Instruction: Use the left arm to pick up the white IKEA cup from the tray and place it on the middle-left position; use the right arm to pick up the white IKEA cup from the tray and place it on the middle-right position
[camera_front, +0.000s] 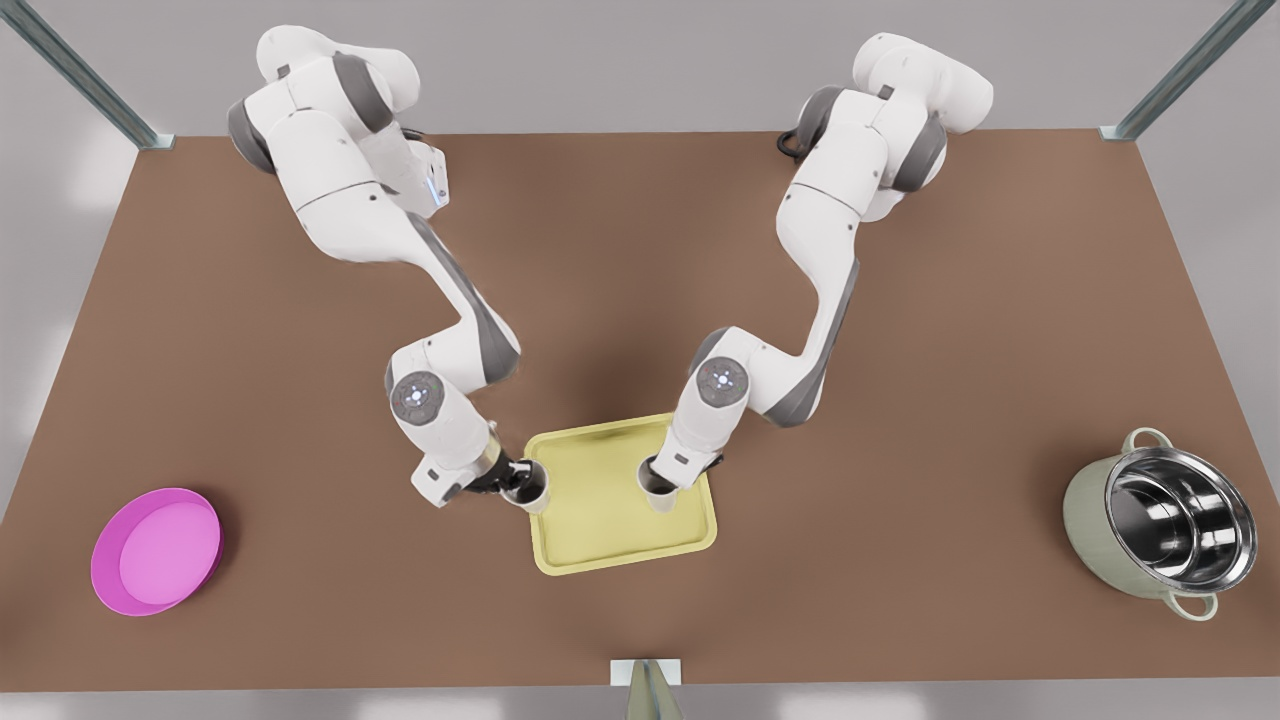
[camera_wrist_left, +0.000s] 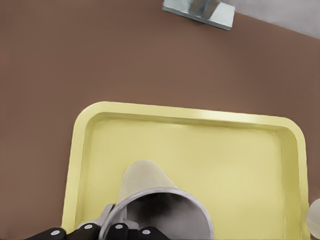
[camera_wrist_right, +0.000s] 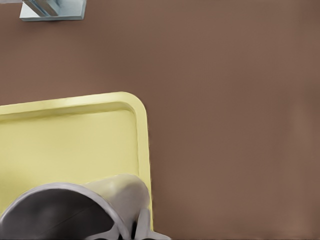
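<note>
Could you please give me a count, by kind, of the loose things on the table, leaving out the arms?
Cups: 2, one at the left hand, one at the right hand
Tray: 1
Pink bowl: 1
Steel pot: 1
Total: 5

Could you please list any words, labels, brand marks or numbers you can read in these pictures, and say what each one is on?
None: no readable text appears in any view.
The two white cups, the yellow tray, the pink bowl and the steel pot show no print or brand mark.
The arms' round joint caps carry only small lights, not characters.
</note>
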